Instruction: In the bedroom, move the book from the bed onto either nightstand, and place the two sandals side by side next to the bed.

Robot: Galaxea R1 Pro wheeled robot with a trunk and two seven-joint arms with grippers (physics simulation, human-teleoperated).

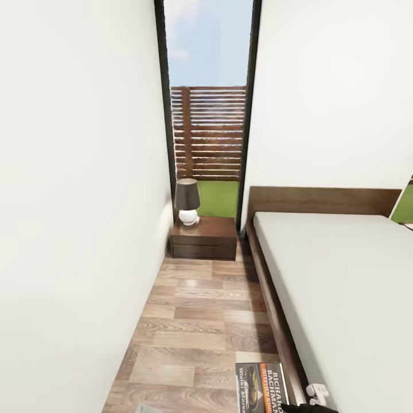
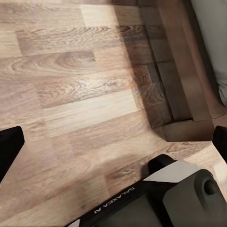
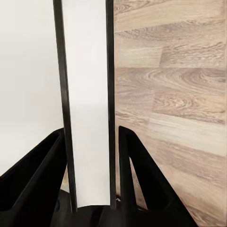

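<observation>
Bright, even daylight comes through the tall window (image 1: pixel 209 103) and washes the white walls (image 1: pixel 74 172) nearly featureless, while soft shadow lies on the floor (image 1: pixel 195 321) along the bed frame (image 2: pixel 182 71), the head view stretches toward its edges, and both wrist views look slightly soft.

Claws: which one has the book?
The right claw: the book stands white page edge up between its fingers. The left claw is open over bare floor.

Black gripper (image 3: pixel 90 184) fingers; grey, apparently "GALAXEA"-marked housing (image 2: pixel 156 198).
</observation>
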